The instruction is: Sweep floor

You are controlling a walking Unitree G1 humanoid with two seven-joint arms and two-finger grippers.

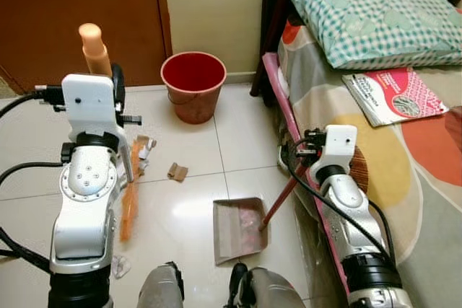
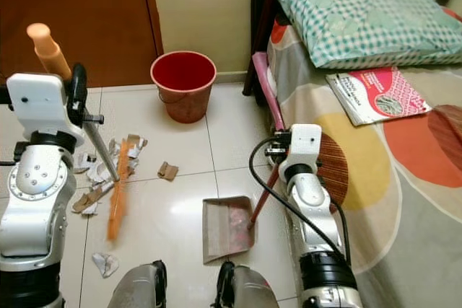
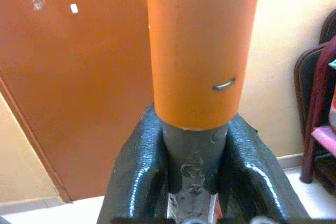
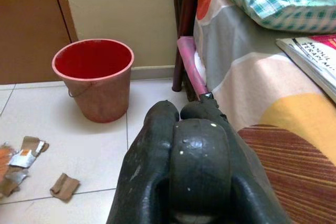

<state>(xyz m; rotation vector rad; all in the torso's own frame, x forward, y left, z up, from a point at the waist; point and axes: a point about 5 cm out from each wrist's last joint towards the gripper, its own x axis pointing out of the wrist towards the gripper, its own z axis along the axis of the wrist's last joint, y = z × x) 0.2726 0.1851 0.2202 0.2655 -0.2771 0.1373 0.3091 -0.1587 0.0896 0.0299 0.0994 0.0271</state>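
Observation:
My left gripper (image 3: 191,174) is shut on the broom's grey shaft, just below its orange grip (image 1: 94,47). The broom stands tilted at the left, and its orange bristles (image 2: 115,203) rest on the tiles among torn paper and cardboard scraps (image 2: 94,196). One cardboard scrap (image 1: 177,172) lies apart, toward the middle. My right gripper (image 4: 179,116) is shut on the red handle (image 1: 278,200) of the dustpan (image 1: 238,230). The pan sits flat on the floor before my legs, close to the bed's side.
A red bucket (image 1: 193,86) stands by the far wall. The bed (image 1: 404,171) with a checked pillow (image 1: 375,12) and a magazine (image 1: 393,97) takes up the right side. A brown door (image 1: 79,5) is at back left. A crumpled paper (image 2: 105,263) lies near my left foot.

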